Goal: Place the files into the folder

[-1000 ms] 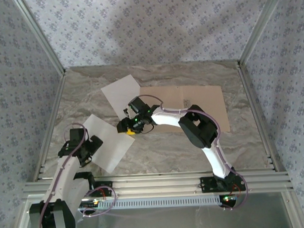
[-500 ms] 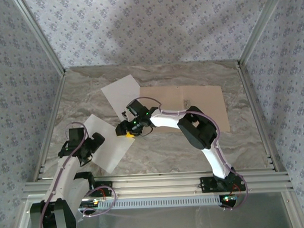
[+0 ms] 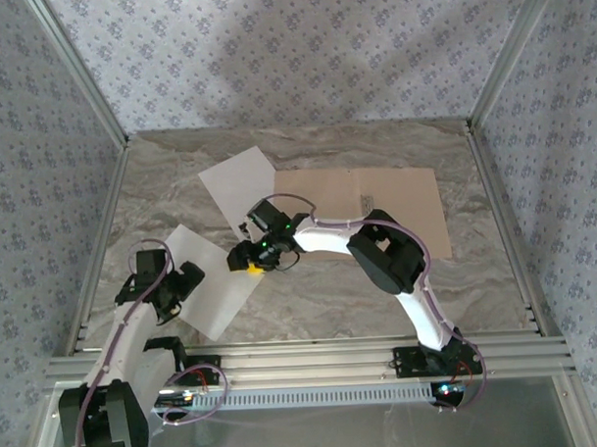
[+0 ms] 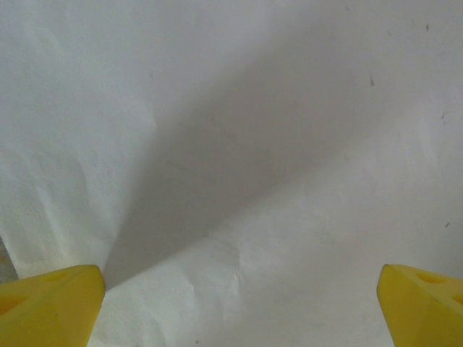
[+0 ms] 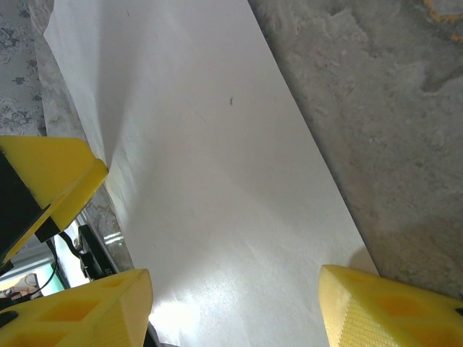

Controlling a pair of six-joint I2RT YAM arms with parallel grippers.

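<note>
Top external view: left arm is folded low at the near left corner of the grey marbled desk (image 3: 330, 296). The left gripper (image 3: 183, 284) points down over a thin white rectangular paper sheet (image 3: 220, 285) lying skewed by the near edge. In the left wrist view its yellow fingertips (image 4: 51, 303) stand wide apart, released, with the sheet flat below. Right arm rises from the near right, elbow bent mid-desk, forearm reaching left. The right gripper (image 3: 251, 264) is at that sheet's far right edge; contact unclear. Right wrist view: jaws parted, grasping nothing. A second white paper sheet (image 3: 236, 182) lies near the far edge, right against the left edge of the flat tan cardboard folder (image 3: 396, 205).
</note>
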